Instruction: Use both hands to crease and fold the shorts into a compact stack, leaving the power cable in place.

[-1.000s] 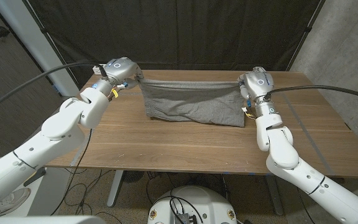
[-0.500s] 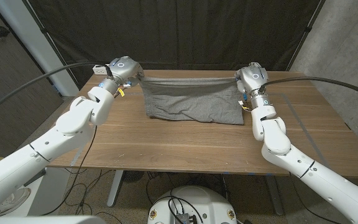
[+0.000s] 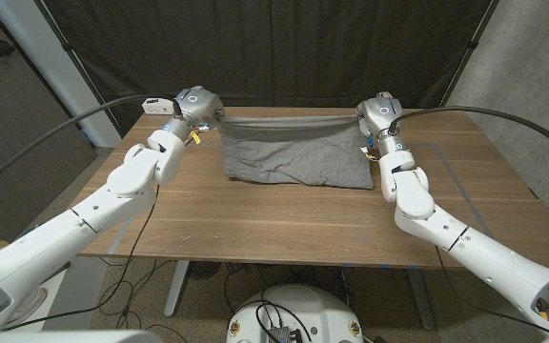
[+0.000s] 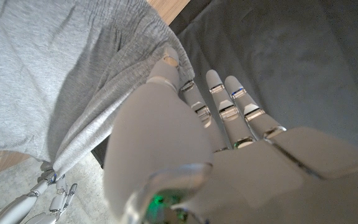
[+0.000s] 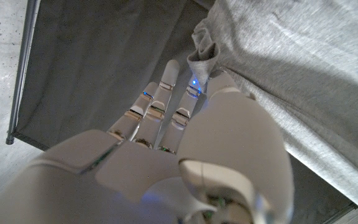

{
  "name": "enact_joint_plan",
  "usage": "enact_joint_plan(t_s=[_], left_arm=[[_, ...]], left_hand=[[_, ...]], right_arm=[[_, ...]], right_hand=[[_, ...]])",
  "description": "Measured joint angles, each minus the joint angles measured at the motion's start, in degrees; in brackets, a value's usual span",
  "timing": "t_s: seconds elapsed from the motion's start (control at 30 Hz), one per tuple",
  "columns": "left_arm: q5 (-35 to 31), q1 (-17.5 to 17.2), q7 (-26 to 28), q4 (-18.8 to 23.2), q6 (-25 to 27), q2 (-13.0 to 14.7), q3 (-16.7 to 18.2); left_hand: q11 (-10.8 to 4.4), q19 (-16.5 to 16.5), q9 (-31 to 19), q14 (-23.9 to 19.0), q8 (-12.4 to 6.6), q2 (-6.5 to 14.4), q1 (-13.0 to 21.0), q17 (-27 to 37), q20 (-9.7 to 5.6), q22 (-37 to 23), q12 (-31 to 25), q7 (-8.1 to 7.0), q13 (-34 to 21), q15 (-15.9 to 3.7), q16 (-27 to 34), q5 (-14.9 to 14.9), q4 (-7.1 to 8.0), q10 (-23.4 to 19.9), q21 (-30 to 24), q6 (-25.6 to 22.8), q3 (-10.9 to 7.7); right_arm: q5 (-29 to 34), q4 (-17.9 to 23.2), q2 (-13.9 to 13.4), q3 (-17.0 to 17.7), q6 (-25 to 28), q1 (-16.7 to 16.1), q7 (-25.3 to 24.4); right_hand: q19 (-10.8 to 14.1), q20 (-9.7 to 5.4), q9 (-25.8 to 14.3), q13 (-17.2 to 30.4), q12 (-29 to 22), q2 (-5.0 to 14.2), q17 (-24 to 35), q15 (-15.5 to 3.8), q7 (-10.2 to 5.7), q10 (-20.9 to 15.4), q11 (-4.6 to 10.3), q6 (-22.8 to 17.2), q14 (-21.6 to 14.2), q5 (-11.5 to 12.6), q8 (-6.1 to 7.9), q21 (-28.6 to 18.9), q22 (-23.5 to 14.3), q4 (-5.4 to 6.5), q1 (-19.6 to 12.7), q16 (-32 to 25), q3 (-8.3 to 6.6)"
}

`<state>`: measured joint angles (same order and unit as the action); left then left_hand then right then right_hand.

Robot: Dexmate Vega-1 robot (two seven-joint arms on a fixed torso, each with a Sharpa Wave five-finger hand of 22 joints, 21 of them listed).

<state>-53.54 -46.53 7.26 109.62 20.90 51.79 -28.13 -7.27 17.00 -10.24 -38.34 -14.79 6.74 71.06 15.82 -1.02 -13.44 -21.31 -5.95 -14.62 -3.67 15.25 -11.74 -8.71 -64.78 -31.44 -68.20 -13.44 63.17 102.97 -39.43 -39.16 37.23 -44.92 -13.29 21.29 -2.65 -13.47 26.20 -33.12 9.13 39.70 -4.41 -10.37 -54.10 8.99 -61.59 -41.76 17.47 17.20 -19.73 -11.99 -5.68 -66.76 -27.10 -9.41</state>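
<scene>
Since a second ago both arms have carried the grey, soft cotton shorts (image 3: pixel 295 152) farther back over the brown wooden counter (image 3: pixel 284 224); the left hand (image 3: pixel 194 103) and the right hand (image 3: pixel 377 111) now sit nearer the far edge, and the waistband between them is still stretched nearly straight. The hem remains draped on the counter (its lower edge has barely shifted).

There is one pair of shorts, one counter, and two robot hands. A white power strip (image 3: pixel 156 103) lies at the far left corner, just beside the left hand, with a dark cable running off past the edge.

Each hand pinches one end of the waistband. In the left wrist view the left hand (image 4: pixel 191 124) presses the bunched corner of the shorts (image 4: pixel 61 74) under its thumb, other fingers (image 4: pixel 232 102) straight and close together. In the right wrist view the right hand (image 5: pixel 185 137) does likewise, the fabric corner (image 5: pixel 205 53) caught at its thumb tip
</scene>
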Motion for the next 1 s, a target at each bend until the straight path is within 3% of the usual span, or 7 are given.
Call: enact_joint_plan(t_s=[0.4, 0.53, 0.67, 0.77, 0.83, 1.0], left_arm=[[-1.63, 5.78, 0.37, -6.11, -0.13, -2.66, -5.54], [-3.35, 7.41, 0.66, -7.98, 0.66, -3.45, -7.44], [-5.89, 8.06, 0.5, -8.67, 2.12, -3.76, -8.26], [-7.43, 9.35, -0.26, -10.06, 2.97, -4.34, -10.26], [-8.72, 9.96, -0.98, -10.58, 3.64, -4.57, -11.22], [-13.21, 11.64, -4.82, -11.85, 5.95, -5.1, -14.0]], left_hand=[[-0.01, 0.0, -0.06, -0.53, 0.84, -0.07, -0.07, -0.14, 0.0, 0.0, 0.0, 0.14, 0.0, -0.11, 0.0, 0.0, -0.02, 0.0, -0.41, 0.57, 0.02], [-0.22, -0.01, -0.08, -0.53, 1.24, -0.06, -0.06, -0.13, 0.01, 0.0, -0.02, -0.19, 0.0, -0.11, -0.23, 0.0, -0.02, 0.22, -0.44, 1.06, 0.02], [-0.62, -0.01, -0.15, -0.52, 1.97, -0.03, -0.07, -0.34, 0.0, 0.0, -0.22, -0.06, 0.0, -0.11, -0.45, 0.31, 0.16, 0.62, -1.0, 2.55, 0.22], [-1.68, -0.01, -0.35, -0.52, 3.06, 0.46, -0.25, -0.6, 0.01, 0.0, 1.24, -0.46, -0.14, -0.11, -0.51, 0.32, 0.29, 1.68, -1.42, 4.97, 0.33], [-2.5, -0.04, -0.36, -0.51, 3.72, 1.26, -1.06, -1.0, 0.03, 0.0, 3.11, -0.57, -4.27, -0.09, -1.34, 0.54, 0.97, 2.49, -1.87, 7.05, 0.48], [-4.79, -1.11, -0.04, 1.65, 4.72, 1.17, -5.72, -2.76, 0.63, 0.27, 6.84, -0.91, -3.04, 0.25, -3.44, 0.52, 2.53, 4.72, -2.64, 12.87, 0.92]], right_arm=[[-1.93, -4.23, 0.67, -2.82, -0.07, 3.99, 0.34], [-2.4, -5.73, 0.96, -3.97, -0.07, 5.44, 0.33], [-2.5, -6.94, 1.19, -5.36, -0.05, 6.89, 0.35], [-2.41, -7.34, 1.24, -6.22, 0.69, 7.71, 2.0], [-2.07, -7.58, 1.27, -6.85, 1.3, 8.25, 3.28], [-0.44, -7.77, 1.22, -8.84, 2.8, 10.08, 7.58]], right_hand=[[0.0, 0.0, 0.19, -0.88, 0.55, 0.25, 0.74, -0.09, 0.0, 0.0, 0.0, 0.0, -0.73, -0.02, -0.4, -0.44, 0.0, 0.09, -0.25, 0.0, 0.24], [0.22, 0.22, 0.35, -1.59, 1.62, 0.99, 1.18, -0.1, -0.09, 0.61, -0.17, 0.76, -1.15, -0.2, -1.26, -0.88, 0.0, 0.04, -1.49, 0.0, 0.19], [0.43, -0.01, 1.04, -2.99, 3.73, 1.55, 2.21, -0.3, -0.09, 3.25, 0.15, 3.06, -1.35, -0.25, -2.86, -1.51, 0.0, -0.94, -3.94, 0.1, -1.65], [0.84, 0.43, 1.67, -4.14, 6.44, 2.08, 2.62, 0.01, -0.57, 6.98, 0.28, 7.15, -0.34, -0.24, -5.03, -1.62, 0.27, -0.88, -5.6, 1.46, -2.75], [0.66, 0.99, 2.18, -5.08, 9.0, 2.13, 2.61, 0.29, -0.96, 10.26, 0.27, 12.44, 0.8, -0.45, -6.68, -1.95, 0.41, -0.79, -5.72, 2.67, -3.56], [0.27, 2.19, 2.82, -7.46, 14.94, -0.16, -0.26, 0.76, -1.55, 16.95, 0.53, 23.31, 4.33, -0.44, -7.32, -2.44, 0.81, -0.53, -4.05, 7.8, -4.26]])
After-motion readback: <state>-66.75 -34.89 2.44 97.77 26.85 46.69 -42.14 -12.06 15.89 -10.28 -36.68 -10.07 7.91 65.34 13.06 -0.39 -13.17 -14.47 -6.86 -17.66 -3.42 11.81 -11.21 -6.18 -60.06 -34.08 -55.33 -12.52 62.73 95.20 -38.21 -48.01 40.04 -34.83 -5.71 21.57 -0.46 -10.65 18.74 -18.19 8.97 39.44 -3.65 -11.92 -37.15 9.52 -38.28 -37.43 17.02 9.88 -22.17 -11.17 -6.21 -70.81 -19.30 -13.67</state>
